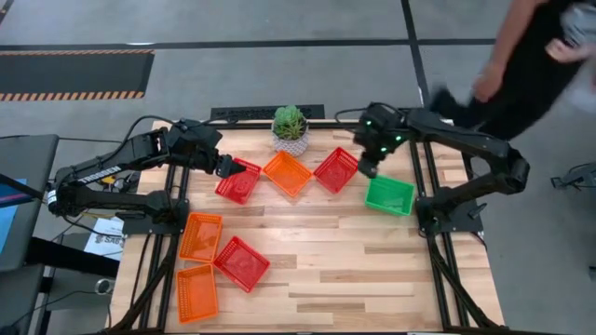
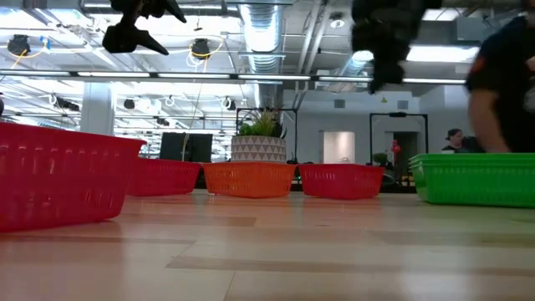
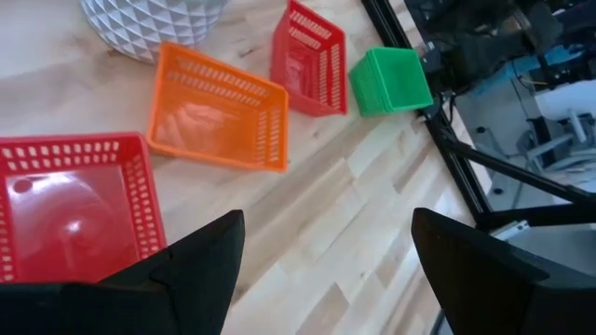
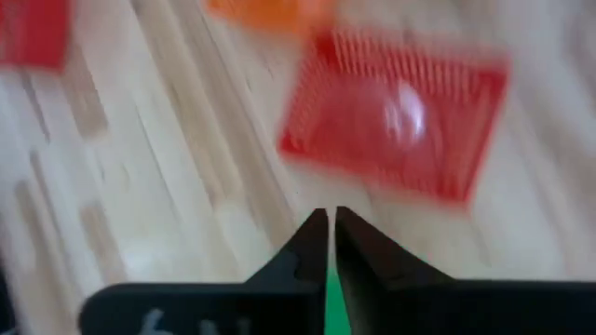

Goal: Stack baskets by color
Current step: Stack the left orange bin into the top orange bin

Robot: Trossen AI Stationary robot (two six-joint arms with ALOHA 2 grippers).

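Three baskets lie in a row at the far side: a red basket (image 1: 238,180), an orange basket (image 1: 287,173) and a second red basket (image 1: 336,169). Green baskets (image 1: 389,195) sit nested in one stack at the far right. Two orange baskets (image 1: 201,236) (image 1: 196,292) and a red one (image 1: 242,263) lie near the left edge. My left gripper (image 1: 223,166) hangs wide open above the table beside the first red basket (image 3: 74,214). My right gripper (image 1: 368,170) hovers between the second red basket (image 4: 396,116) and the green stack, its fingers all but together and holding nothing.
A potted plant (image 1: 290,128) stands at the far edge, behind the orange basket. A person (image 1: 521,56) moves beyond the table's far right corner. Bare wood stretches across the middle and the near right of the table (image 1: 372,270).
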